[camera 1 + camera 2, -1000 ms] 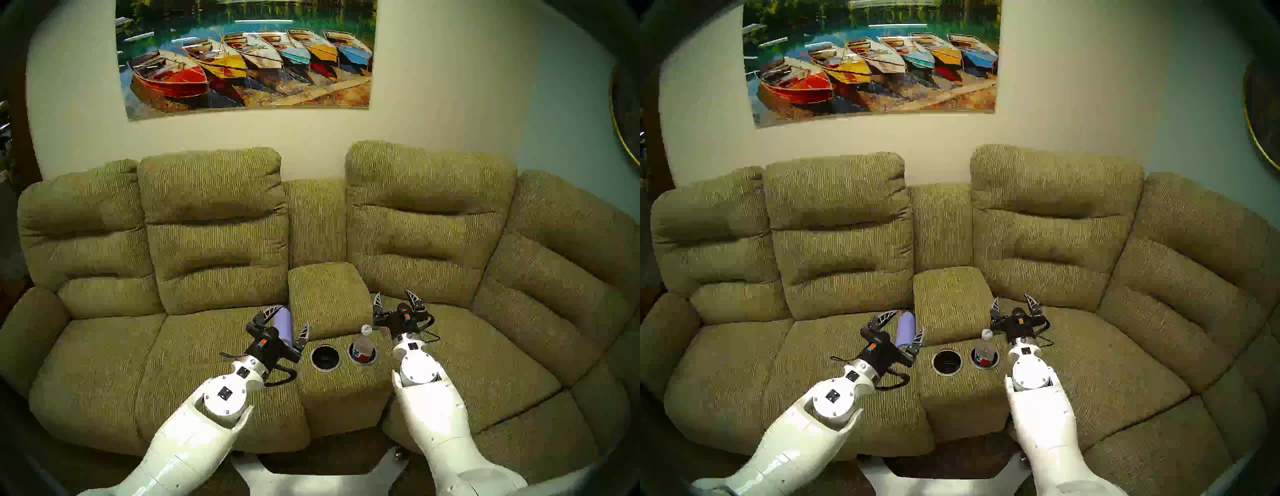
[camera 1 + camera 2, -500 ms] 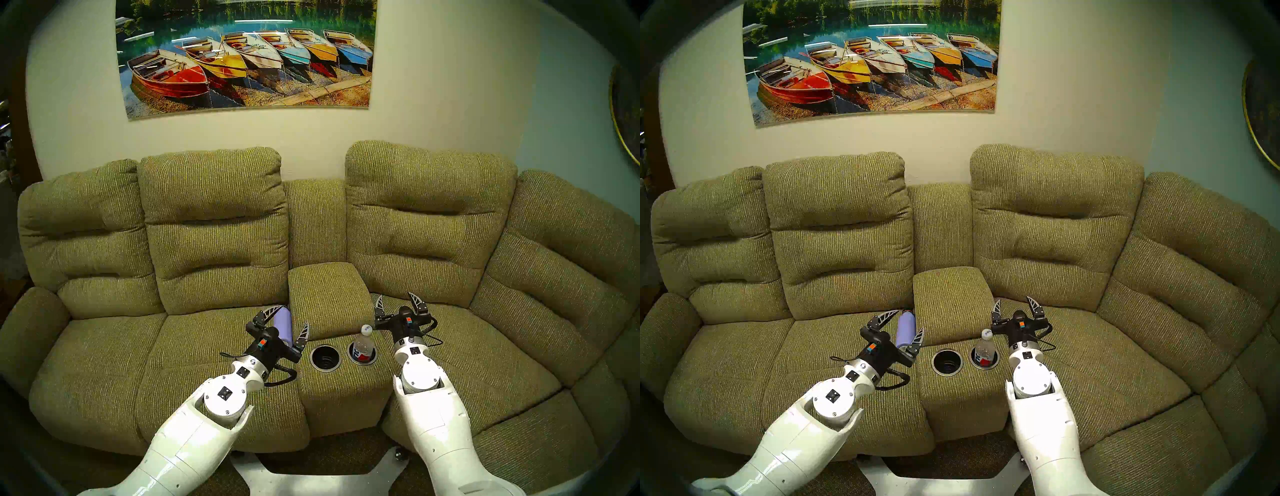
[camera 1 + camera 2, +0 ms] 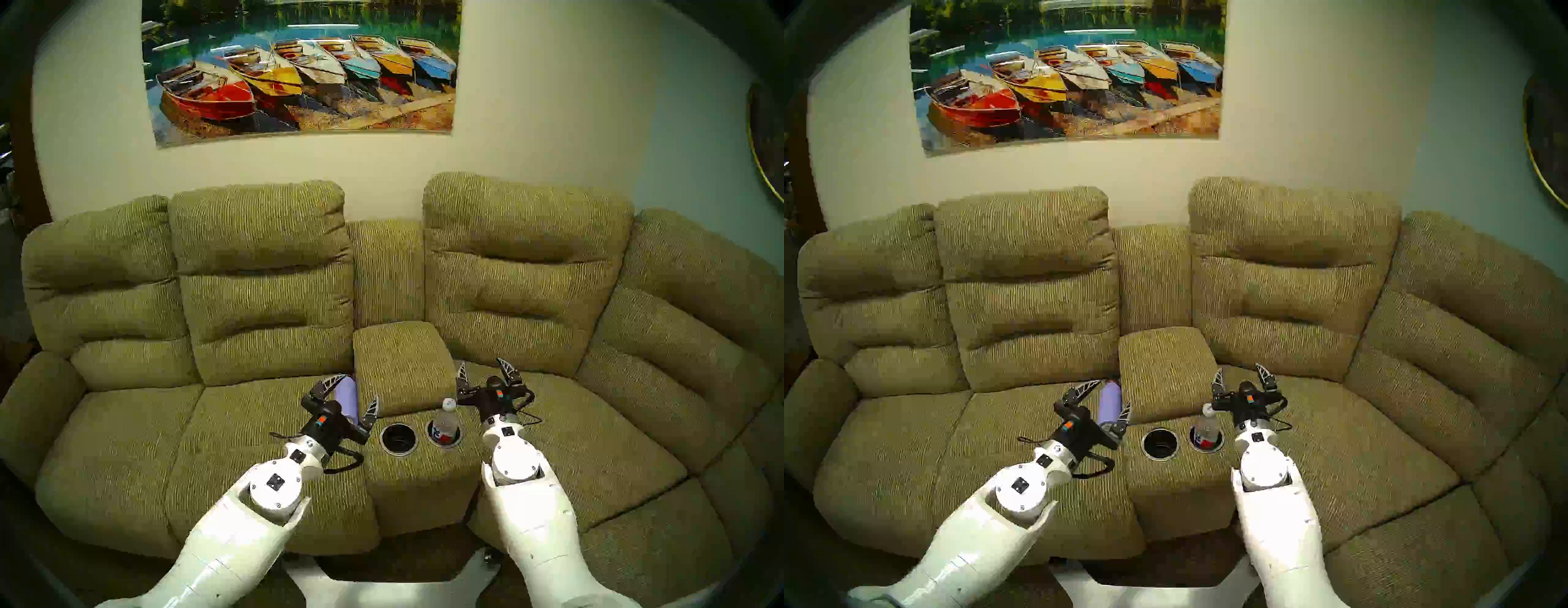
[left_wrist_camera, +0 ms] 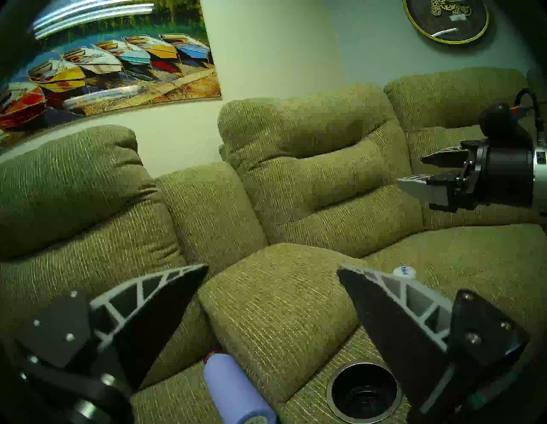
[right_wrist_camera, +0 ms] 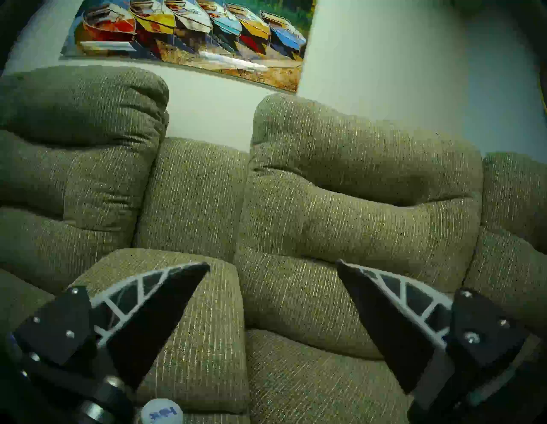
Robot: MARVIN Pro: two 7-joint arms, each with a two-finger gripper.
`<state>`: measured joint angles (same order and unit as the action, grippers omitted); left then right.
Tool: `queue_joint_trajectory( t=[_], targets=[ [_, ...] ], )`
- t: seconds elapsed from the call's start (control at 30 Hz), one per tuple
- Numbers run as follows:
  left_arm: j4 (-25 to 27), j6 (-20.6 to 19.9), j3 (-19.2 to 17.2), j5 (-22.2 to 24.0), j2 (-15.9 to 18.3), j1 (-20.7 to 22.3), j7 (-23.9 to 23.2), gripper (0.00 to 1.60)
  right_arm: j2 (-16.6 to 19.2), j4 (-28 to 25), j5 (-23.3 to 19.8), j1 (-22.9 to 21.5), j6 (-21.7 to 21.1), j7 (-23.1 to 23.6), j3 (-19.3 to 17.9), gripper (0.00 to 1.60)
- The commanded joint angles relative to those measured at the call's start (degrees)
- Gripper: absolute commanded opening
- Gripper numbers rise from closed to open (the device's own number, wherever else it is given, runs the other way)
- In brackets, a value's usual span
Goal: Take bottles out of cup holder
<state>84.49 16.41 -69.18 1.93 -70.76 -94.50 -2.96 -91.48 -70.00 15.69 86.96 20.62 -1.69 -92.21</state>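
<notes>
Movement is seen only in the right gripper (image 3: pixel 483 370), shifted slightly nearer the clear plastic bottle (image 3: pixel 444 422) upright in the right well (image 3: pixel 457 441), fingers spread wide and empty; the left gripper (image 3: pixel 354 392), likewise wide, is unmoved over the lavender flask (image 3: pixel 348 397) lying released on the seat cushion (image 3: pixel 237 429), so one bottle remains to be lifted.

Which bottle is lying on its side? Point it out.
The lavender flask, flat on the seat cushion; the clear plastic bottle stands upright in its cup-holder well.

The white cap (image 5: pixel 162 412) of the plastic bottle (image 3: pixel 444 426) carries small blue lettering, too blurred to read; its red-white-blue label shows no legible words; nothing else bears text.
</notes>
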Motion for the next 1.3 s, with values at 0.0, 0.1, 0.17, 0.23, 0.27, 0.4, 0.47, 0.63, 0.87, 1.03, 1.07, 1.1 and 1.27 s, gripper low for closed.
queue_joint_trajectory(
  t=[0.0, 0.1, 0.17, 0.23, 0.27, 0.4, 0.47, 0.63, 0.87, 1.03, 1.07, 1.1, 1.27],
  targets=[
    [0.91, 0.46, 0.03, -0.11, -0.03, 0.25, -0.02, 1.6, 0.03, -6.58, -1.14, 5.59, -0.88, -0.05, 1.73, 1.6],
    [0.9, 0.46, 0.03, -0.11, -0.04, 0.25, -0.02, 1.6, 0.07, -8.02, -1.3, 7.04, -1.19, 0.25, 2.32, 1.6],
    [0.9, 0.46, 0.03, -0.11, -0.04, 0.25, -0.03, 1.6, -0.02, -9.26, -1.35, 8.27, -1.68, 0.53, 2.66, 1.6],
    [0.91, 0.46, 0.03, -0.12, -0.04, 0.25, -0.02, 1.6, -0.08, -9.95, -1.23, 9.13, -2.07, 1.21, 2.98, 1.6],
    [0.91, 0.46, 0.03, -0.12, -0.04, 0.24, -0.02, 1.6, -0.2, -10.22, -1.14, 9.48, -2.2, 1.31, 3.11, 1.6],
    [0.92, 0.47, 0.02, -0.12, -0.03, 0.24, -0.02, 1.6, -0.2, -11.16, -1.44, 10.63, -2.84, 1.39, 4.12, 1.6],
    [0.92, 0.47, 0.02, -0.12, -0.03, 0.24, -0.02, 1.6, -0.13, -10.59, -1.71, 10.78, -2.86, 1.7, 4.55, 1.6],
    [0.92, 0.47, 0.02, -0.13, -0.03, 0.23, -0.03, 1.6, 0.16, -8.37, -2.49, 10.39, -2.1, 1.24, 6.38, 1.6],
    [0.92, 0.47, 0.02, -0.13, -0.04, 0.23, -0.03, 1.6, 0.2, -5.33, -2.8, 8.49, -1.79, 0.6, 7.89, 1.6],
    [0.91, 0.46, 0.02, -0.12, -0.04, 0.24, -0.03, 1.6, 0.03, -2.38, -2.96, 6.65, -1.13, 0.5, 8.3, 1.6],
    [0.91, 0.46, 0.02, -0.12, -0.04, 0.24, -0.03, 1.6, 0.0, -1.87, -3.02, 6.31, -1.04, 0.43, 8.36, 1.6],
    [0.9, 0.46, 0.02, -0.12, -0.04, 0.24, -0.03, 1.6, -0.03, -1.35, -3.06, 5.93, -0.95, 0.34, 8.43, 1.6],
    [0.89, 0.45, 0.02, -0.12, -0.05, 0.25, -0.04, 1.6, -0.26, 0.58, -2.93, 4.24, -0.96, -0.1, 8.38, 1.6]
  ],
)
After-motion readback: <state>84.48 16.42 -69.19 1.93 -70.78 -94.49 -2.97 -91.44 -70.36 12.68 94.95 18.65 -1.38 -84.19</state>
